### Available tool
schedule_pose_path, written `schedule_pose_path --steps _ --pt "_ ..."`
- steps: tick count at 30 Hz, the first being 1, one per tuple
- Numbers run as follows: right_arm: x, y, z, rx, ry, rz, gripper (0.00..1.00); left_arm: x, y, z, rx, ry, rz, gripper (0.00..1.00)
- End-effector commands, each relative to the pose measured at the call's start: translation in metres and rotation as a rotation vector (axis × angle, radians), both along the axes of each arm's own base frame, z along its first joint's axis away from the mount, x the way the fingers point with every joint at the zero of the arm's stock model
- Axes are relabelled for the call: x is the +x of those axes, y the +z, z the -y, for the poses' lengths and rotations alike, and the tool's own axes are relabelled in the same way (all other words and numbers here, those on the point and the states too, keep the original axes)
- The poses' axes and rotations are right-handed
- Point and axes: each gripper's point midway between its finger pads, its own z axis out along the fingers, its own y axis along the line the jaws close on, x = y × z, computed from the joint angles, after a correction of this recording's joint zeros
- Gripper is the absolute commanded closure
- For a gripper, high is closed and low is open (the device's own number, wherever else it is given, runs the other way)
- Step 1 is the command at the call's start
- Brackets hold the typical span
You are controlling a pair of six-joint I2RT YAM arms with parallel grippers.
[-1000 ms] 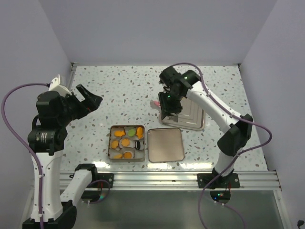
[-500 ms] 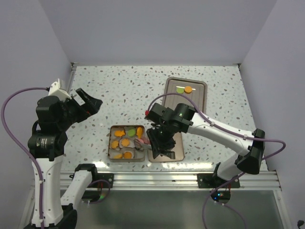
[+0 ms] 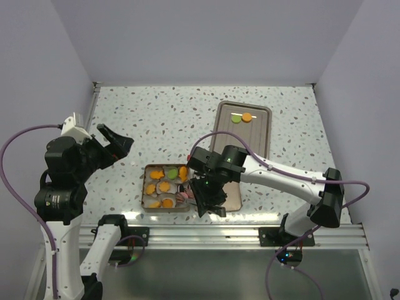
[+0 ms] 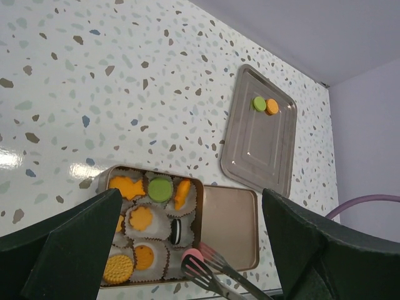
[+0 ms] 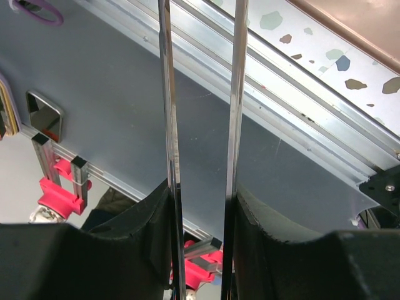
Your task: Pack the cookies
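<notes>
Right end effector (image 5: 201, 209) pinches tongs (image 4: 219, 276), tips gripping a pink cookie (image 4: 192, 255) over the tin's (image 4: 153, 174) near right corner. Left end effector (image 3: 117, 139) spread, idle. Two cookies (image 4: 259, 104) lie on the tray (image 4: 256, 156). Judged light, brittle: grip edges gently.

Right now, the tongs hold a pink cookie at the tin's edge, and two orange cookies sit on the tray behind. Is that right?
Not quite. The tray holds one orange cookie and one green cookie, not two orange ones; the top view shows it. The rest stands: the tongs hold a pink cookie at the edge of the tin.
</notes>
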Motion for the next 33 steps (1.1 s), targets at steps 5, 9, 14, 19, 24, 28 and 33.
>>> schedule_pose_path --steps 5,9,14,19,24,28,33 --pt "0.000 -0.009 -0.004 -0.001 -0.001 0.002 0.65 -0.005 -0.004 0.000 -0.004 0.007 -0.014 0.00" --pt "0.000 -0.012 -0.003 -0.016 0.008 0.002 0.60 -0.005 -0.004 0.000 -0.006 0.007 -0.015 0.00" --pt "0.000 -0.011 0.000 -0.025 0.008 0.005 0.54 -0.002 0.000 -0.001 0.001 0.008 -0.007 0.00" --pt "0.001 -0.007 0.001 -0.027 0.009 0.013 0.52 0.000 -0.002 -0.001 -0.001 0.008 -0.011 0.00" --pt "0.001 -0.005 0.004 -0.035 0.009 0.020 0.51 0.002 -0.003 0.000 -0.001 0.006 -0.009 0.00" --pt "0.012 0.006 0.010 -0.047 -0.021 0.081 0.51 0.003 -0.002 -0.001 0.003 0.009 -0.007 0.00" --pt "0.046 0.022 0.023 -0.046 -0.090 0.145 0.51 0.004 -0.005 -0.004 0.018 0.018 -0.012 0.00"
